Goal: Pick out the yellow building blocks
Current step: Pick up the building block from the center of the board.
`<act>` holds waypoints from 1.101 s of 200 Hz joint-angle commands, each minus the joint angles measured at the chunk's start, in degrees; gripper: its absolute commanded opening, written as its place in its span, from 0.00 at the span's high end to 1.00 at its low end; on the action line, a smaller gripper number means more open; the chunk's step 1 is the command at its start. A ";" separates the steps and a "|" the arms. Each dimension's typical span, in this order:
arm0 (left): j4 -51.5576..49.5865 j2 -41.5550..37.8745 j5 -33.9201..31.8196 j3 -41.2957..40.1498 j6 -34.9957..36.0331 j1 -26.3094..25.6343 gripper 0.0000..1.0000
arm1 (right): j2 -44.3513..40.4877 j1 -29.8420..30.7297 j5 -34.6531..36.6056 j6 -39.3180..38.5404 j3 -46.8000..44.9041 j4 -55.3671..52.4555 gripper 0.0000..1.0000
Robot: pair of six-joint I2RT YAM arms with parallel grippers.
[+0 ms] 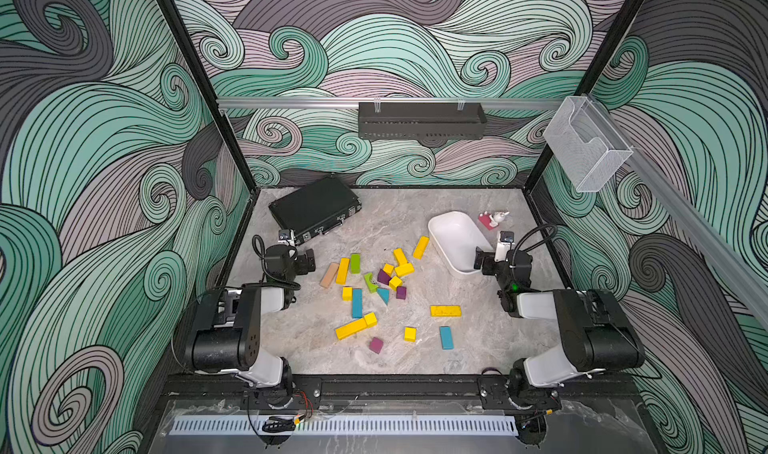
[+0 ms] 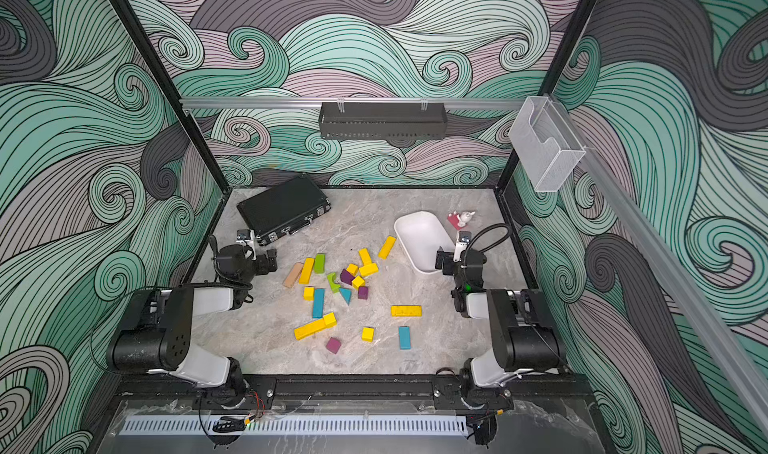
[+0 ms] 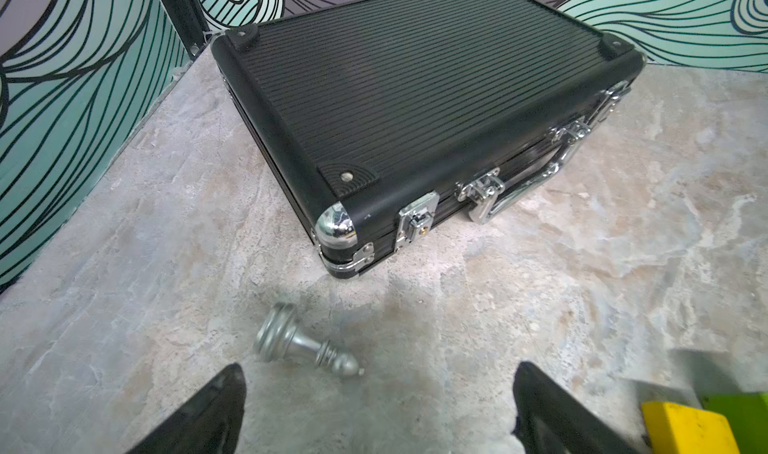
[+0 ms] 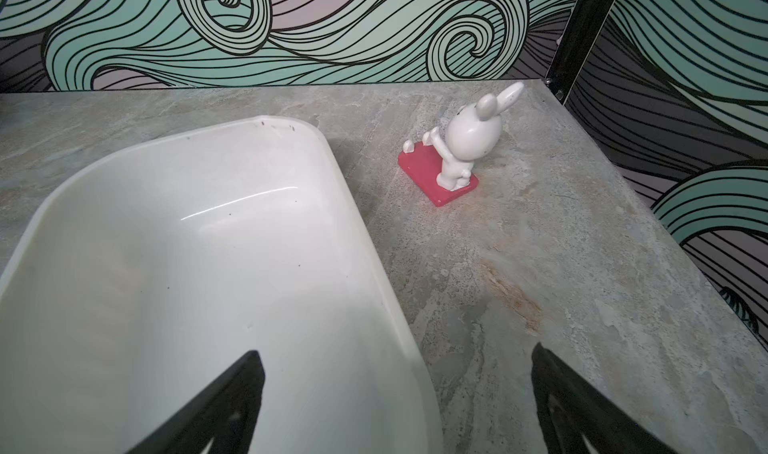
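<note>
Yellow building blocks [image 1: 445, 310] lie scattered mid-worktop [image 1: 478, 348] among green, blue and purple ones; they look light, rigid and smooth-painted, best pinched across the short flat sides. Outlying bars sit clear, but the central cluster is crowded. Left gripper [image 3: 378, 406] and right gripper [image 4: 397, 398] fingers gape wide, empty, the right one beside the white bin [image 1: 451, 231].

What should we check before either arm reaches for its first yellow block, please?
1. Left gripper jaws open, nothing held: ok.
2. Right gripper jaws open, nothing held: ok.
3. White bin has nothing in it: ok.
4. Yellow building blocks all still on the table, none in the bin: ok.
5. Yellow pieces in the middle pile free of purple and green neighbours: not ok, they touch.
6. Silver chess piece lies near the left jaws: cannot tell whether it blocks the path.
</note>
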 commanded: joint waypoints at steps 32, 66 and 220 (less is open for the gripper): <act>1.51 0.66 0.51 1.44 -0.20 0.38 0.01 | 0.17 0.31 0.28 -0.45 0.86 0.97 0.01; 1.46 0.66 0.56 1.44 -0.21 0.47 0.01 | 0.10 0.32 0.26 -0.45 0.90 0.98 0.01; 2.38 -0.69 1.07 1.27 1.27 0.47 0.02 | -0.57 0.11 0.93 -0.02 0.83 1.37 0.01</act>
